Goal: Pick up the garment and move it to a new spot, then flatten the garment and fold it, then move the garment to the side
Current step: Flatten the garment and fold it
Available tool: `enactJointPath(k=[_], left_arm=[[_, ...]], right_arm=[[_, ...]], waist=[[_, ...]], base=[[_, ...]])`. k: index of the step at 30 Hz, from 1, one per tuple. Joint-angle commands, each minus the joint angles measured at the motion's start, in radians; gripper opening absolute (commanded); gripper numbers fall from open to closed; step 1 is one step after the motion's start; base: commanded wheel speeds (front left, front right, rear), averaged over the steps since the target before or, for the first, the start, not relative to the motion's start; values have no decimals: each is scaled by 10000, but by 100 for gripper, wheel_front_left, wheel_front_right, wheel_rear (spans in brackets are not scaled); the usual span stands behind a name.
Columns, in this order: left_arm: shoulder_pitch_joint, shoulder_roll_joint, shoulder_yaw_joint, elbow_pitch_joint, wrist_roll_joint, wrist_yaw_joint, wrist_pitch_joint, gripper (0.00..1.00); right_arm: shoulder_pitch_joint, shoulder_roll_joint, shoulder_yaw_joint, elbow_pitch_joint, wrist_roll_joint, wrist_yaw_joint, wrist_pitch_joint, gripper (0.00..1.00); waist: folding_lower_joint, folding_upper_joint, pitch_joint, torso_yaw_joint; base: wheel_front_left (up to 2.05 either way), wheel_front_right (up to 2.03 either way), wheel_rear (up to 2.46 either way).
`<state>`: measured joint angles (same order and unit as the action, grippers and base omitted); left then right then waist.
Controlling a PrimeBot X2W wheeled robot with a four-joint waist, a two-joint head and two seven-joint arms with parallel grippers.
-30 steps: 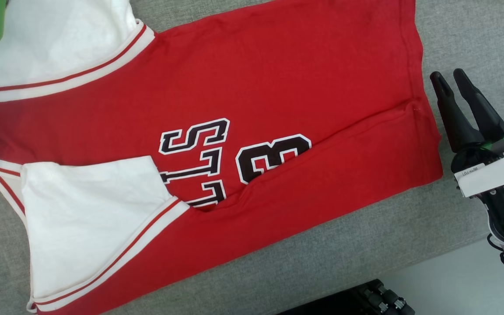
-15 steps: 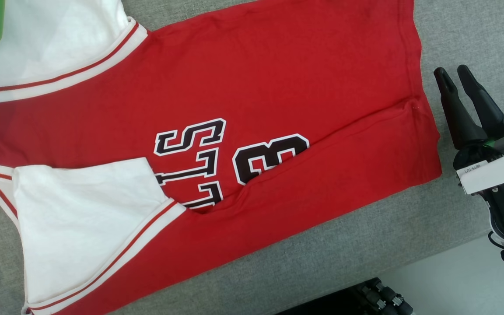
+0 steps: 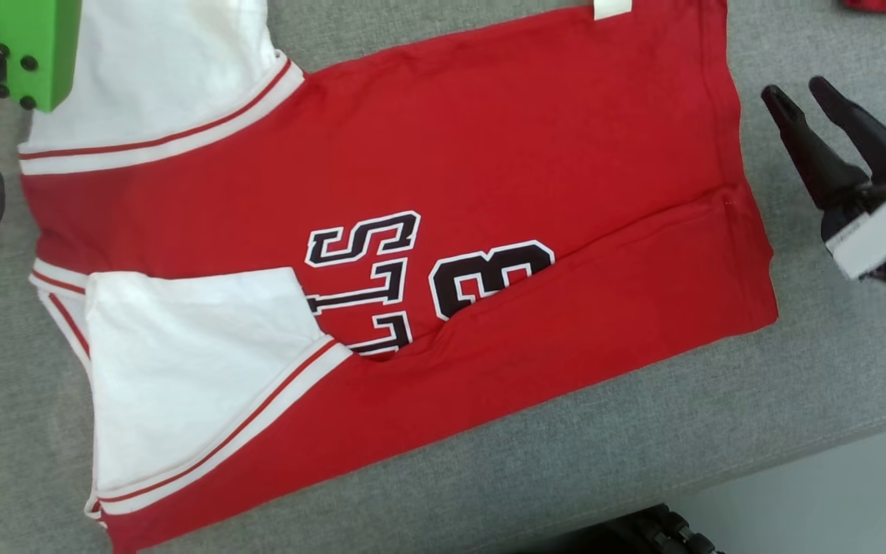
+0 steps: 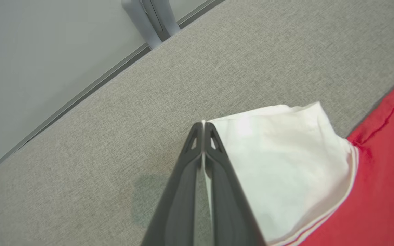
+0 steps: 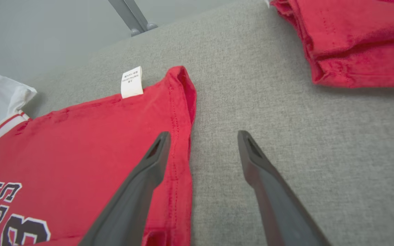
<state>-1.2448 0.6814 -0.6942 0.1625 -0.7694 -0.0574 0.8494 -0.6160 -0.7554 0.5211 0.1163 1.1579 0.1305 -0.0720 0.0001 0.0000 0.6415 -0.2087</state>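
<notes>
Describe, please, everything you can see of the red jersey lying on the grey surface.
The jersey is soft red knit with white sleeves trimmed in red stripes, black white-edged lettering and a white label at one edge. It lies spread on the grey padded surface, its near side folded over. The left gripper is shut on a corner of the far sleeve.

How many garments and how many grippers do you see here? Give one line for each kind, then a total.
Garments: 2, a spread jersey and a folded red garment
Grippers: 2, left gripper and right gripper
Total: 4
</notes>
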Motion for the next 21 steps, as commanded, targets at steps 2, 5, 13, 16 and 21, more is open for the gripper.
enactJointPath(k=[2,5,13,16,21], left_arm=[[309,73,-68,-309,-134,-72,8,0],[365,113,-119,-598,-181,-84,100,0],[193,-287,-337,-1285,-166,-120,106,0],[101,-444,-403,-1432,-112,-146,16,0],[172,-496,-438,-1551,-82,-179,-179,0]], right_arm=[[-1113,64,370,681,231,2,1597,100],[-2021,183,506,1203,590,1,2944,100],[-3176,38,109,1753,2401,2,4864,100],[-2826,-150,-614,1988,3822,2,5207,100],[-1967,-474,-1869,2192,5602,2,5355,100]], waist=[[-1,0,-571,333],[-1,0,-659,472],[-1,0,-420,1120],[-1,0,-279,1450],[-1,0,-143,1738]], base=[[0,0,0],[0,0,0],[0,0,0],[0,0,0],[0,0,0]])
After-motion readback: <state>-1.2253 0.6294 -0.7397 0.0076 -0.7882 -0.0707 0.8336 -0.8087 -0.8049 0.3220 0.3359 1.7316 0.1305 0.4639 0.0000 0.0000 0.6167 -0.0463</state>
